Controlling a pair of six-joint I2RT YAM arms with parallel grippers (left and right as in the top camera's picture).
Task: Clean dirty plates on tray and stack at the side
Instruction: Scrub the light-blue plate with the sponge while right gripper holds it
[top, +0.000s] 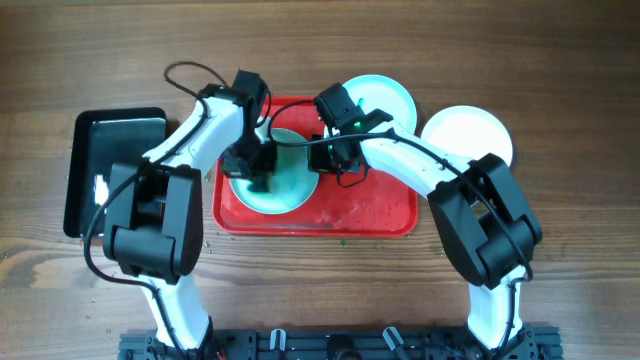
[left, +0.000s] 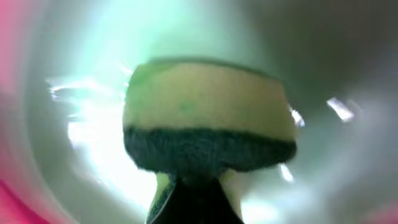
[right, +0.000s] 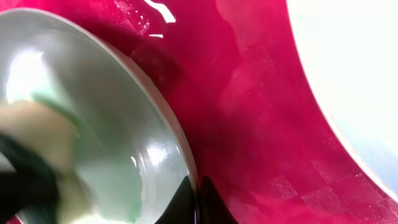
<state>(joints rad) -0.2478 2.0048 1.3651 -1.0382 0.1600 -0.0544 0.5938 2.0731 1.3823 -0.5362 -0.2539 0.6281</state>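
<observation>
on the red tray the left gripper clenched a sponge against an aqua plate, while the right gripper pinched the rim of this plate.

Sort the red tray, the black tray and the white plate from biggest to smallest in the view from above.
1. Red tray, clearly the biggest.
2. Black tray.
3. White plate, about half the size of the black tray.
</observation>
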